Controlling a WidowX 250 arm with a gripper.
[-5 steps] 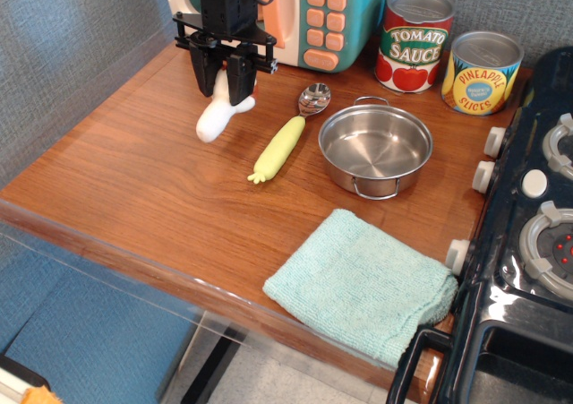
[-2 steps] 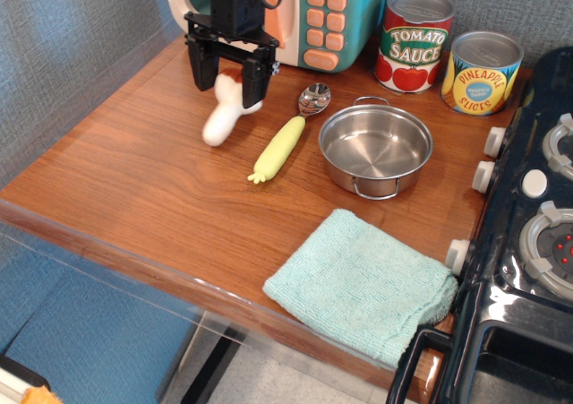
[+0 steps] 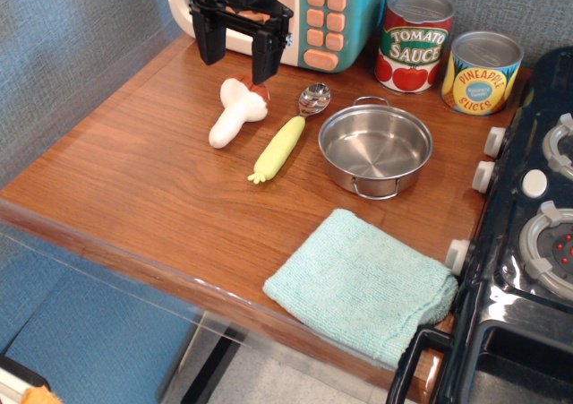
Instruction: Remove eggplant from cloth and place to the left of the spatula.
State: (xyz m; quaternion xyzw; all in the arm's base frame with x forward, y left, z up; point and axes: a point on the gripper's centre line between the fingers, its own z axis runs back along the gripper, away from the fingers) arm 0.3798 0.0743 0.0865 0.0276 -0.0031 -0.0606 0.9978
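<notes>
1. We've got a wooden countertop (image 3: 134,180) here with a grey-blue textured wall behind it and a black toy stove (image 3: 528,243) butting up on the right edge.
2. The gripper (image 3: 238,53) hangs over the back of the counter, right in front of a toy microwave (image 3: 336,14), jaws spread apart with nothing between them.
3. The eggplant (image 3: 235,114) lies flat on the wood just below the gripper, not touching it: white stem pointing toward the front left, reddish cap tucked at the back.
4. Just to its right sits the spatula (image 3: 285,141), yellow-green handle toward us, shiny head at the back. There's a small gap between the two.
5. Right of the spatula is an empty steel pot (image 3: 375,148), close to the spatula's head.
6. The teal cloth (image 3: 363,283) is well apart at the front right corner, nothing on it.
7. Two cans stand at the back wall: tomato sauce (image 3: 414,39) and pineapple slices (image 3: 483,73).
</notes>
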